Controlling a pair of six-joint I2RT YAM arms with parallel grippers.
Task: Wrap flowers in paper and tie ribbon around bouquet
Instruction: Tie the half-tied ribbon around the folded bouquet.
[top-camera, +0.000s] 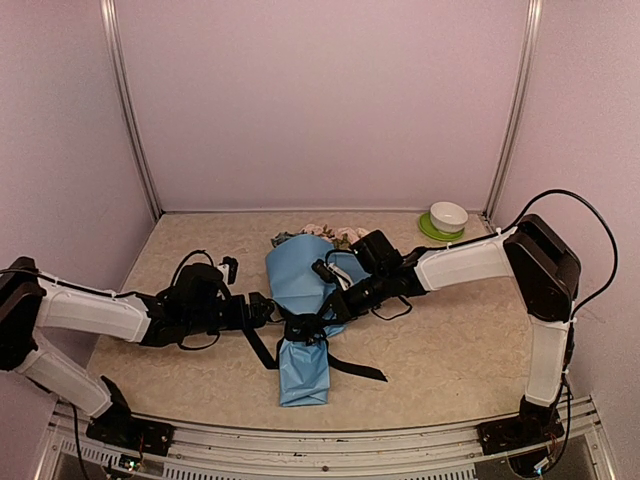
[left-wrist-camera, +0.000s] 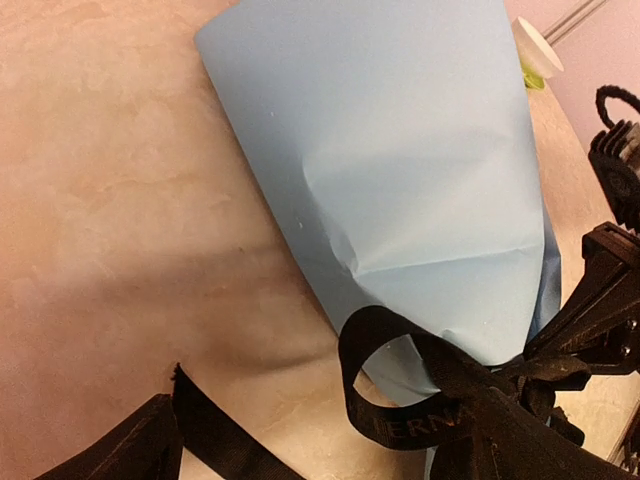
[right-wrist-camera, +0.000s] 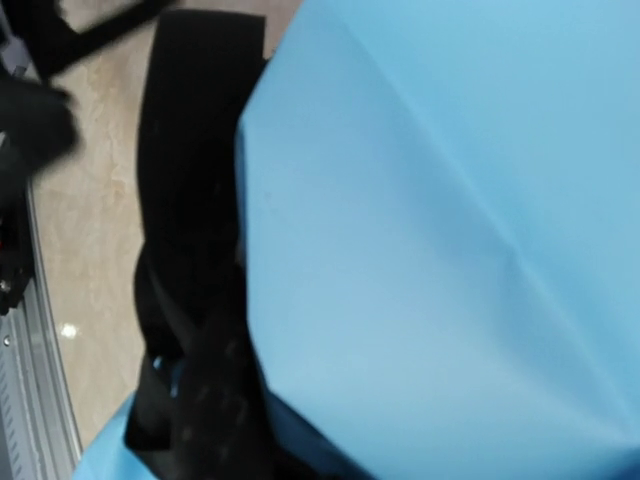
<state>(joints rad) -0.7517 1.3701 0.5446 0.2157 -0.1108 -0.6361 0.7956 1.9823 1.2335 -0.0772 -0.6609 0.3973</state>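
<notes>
The bouquet (top-camera: 300, 300) lies in the middle of the table, a light blue paper (left-wrist-camera: 400, 170) cone with its narrow end toward me. Pink and greenish flowers (top-camera: 322, 236) poke out of the far, wide end. The black ribbon (top-camera: 305, 328) is wrapped around the cone's narrow part; a loop (left-wrist-camera: 385, 400) stands up and tails trail over the table (top-camera: 262, 350). My left gripper (top-camera: 266, 310) sits just left of the knot, open, with nothing in it. My right gripper (top-camera: 328, 312) reaches in from the right, shut on a ribbon strand at the knot (left-wrist-camera: 545, 350).
A white bowl on a green plate (top-camera: 447, 218) stands at the back right corner. Pale booth walls close off the table on three sides. A metal rail (top-camera: 330, 440) runs along the near edge between the arm bases.
</notes>
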